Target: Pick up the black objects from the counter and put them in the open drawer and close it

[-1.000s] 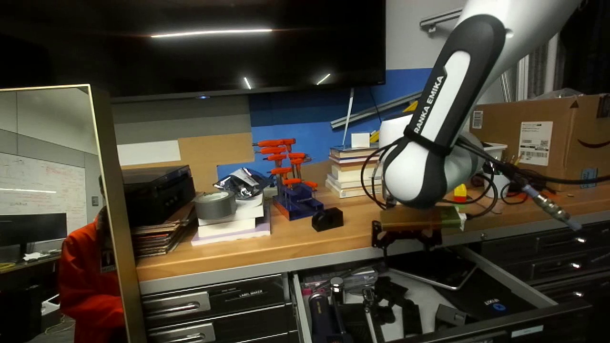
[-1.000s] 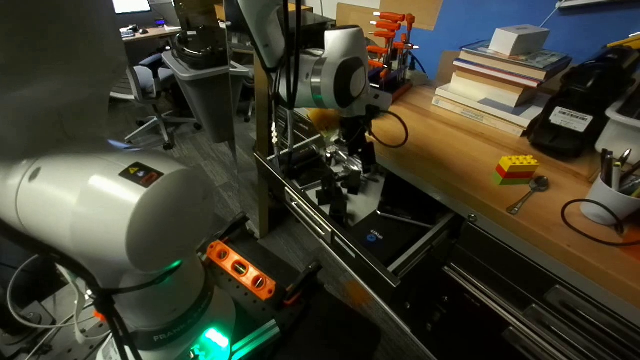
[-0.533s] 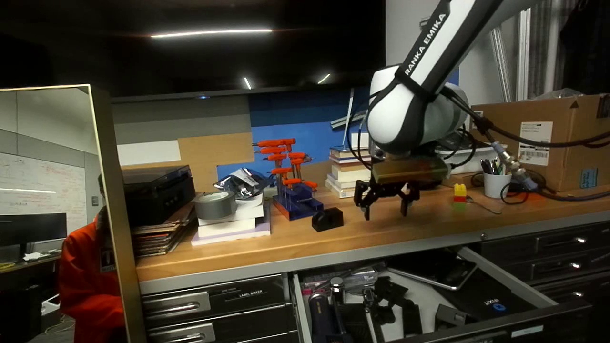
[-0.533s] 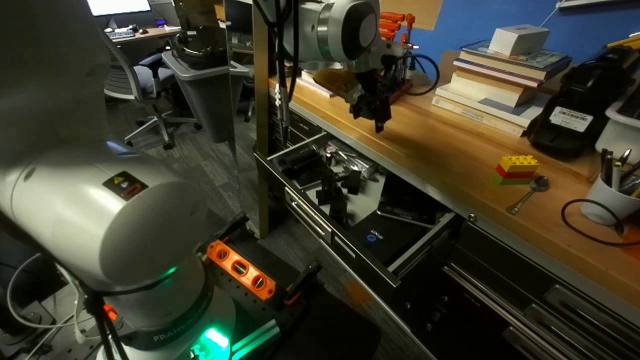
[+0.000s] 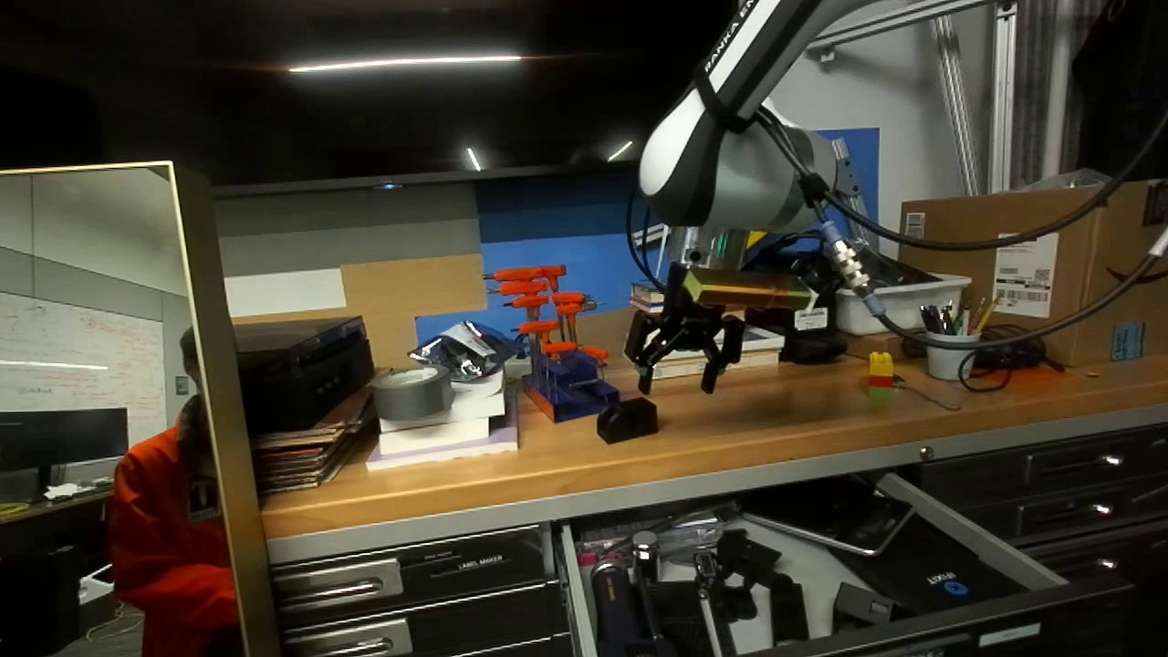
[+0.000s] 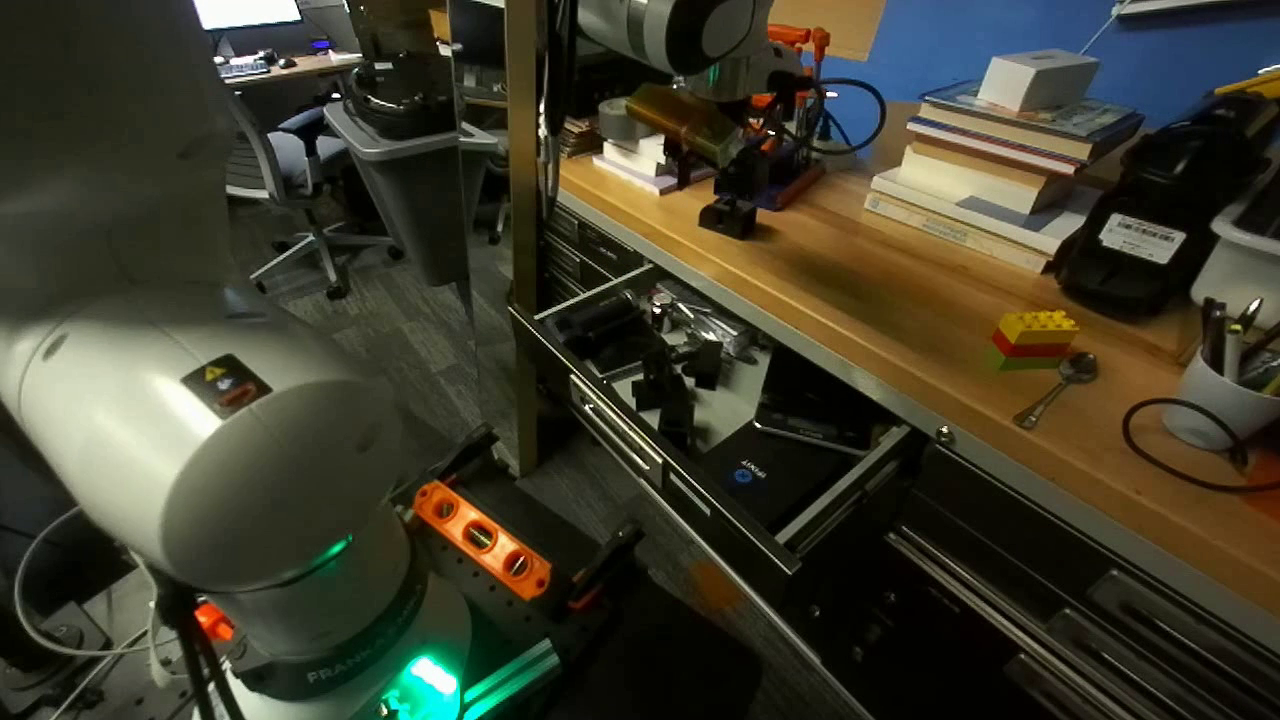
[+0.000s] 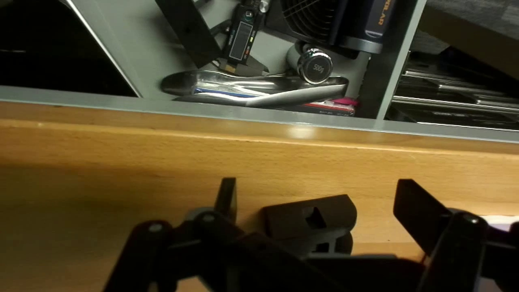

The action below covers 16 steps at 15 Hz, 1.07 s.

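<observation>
One black object (image 5: 627,420), a small chunky matte lump, sits on the wooden counter (image 5: 511,493) near its front edge. It also shows in an exterior view (image 6: 727,218) and in the wrist view (image 7: 312,215), where it appears between the fingers, its lower part hidden by the gripper. My gripper (image 5: 677,383) is open and empty, above the counter close to the lump; it shows in the wrist view too (image 7: 316,183). The dark grey drawer (image 5: 972,525) is pulled open below the counter. Several black pieces (image 5: 748,557) lie inside it among tools.
A rack of red-handled tools (image 5: 570,392) stands just behind the lump. Books with a tape roll (image 5: 412,392) are to its left. A book stack (image 6: 985,180), a black bag (image 6: 1150,220), a toy brick (image 6: 1035,340), a spoon (image 6: 1058,388) and a pen cup (image 6: 1205,400) stand along the counter.
My gripper has risen from over the drawer and moved back across the counter to near the black lump. Its fingers are apart. The lump and the drawer have not moved.
</observation>
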### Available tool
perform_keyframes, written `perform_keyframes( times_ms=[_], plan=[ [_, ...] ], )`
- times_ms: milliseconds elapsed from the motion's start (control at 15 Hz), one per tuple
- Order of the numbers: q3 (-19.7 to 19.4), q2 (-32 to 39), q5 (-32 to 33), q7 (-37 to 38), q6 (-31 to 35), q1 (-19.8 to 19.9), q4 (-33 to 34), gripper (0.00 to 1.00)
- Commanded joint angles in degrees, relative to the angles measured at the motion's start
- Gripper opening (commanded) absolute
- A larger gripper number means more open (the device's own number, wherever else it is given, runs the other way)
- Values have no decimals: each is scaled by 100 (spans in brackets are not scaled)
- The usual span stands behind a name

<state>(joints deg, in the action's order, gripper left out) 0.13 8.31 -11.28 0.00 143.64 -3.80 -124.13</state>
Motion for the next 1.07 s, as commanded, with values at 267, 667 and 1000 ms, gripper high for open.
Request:
perform_keyframes(
  times_ms=[267, 667, 1000],
  plan=[
    [34, 1059, 835, 486, -168, -118, 1121, 100],
    [38, 1822, 1348, 922, -530, -306, 2114, 100],
    [9, 2102, 1390, 979, -849, -406, 2665, 100]
  ],
)
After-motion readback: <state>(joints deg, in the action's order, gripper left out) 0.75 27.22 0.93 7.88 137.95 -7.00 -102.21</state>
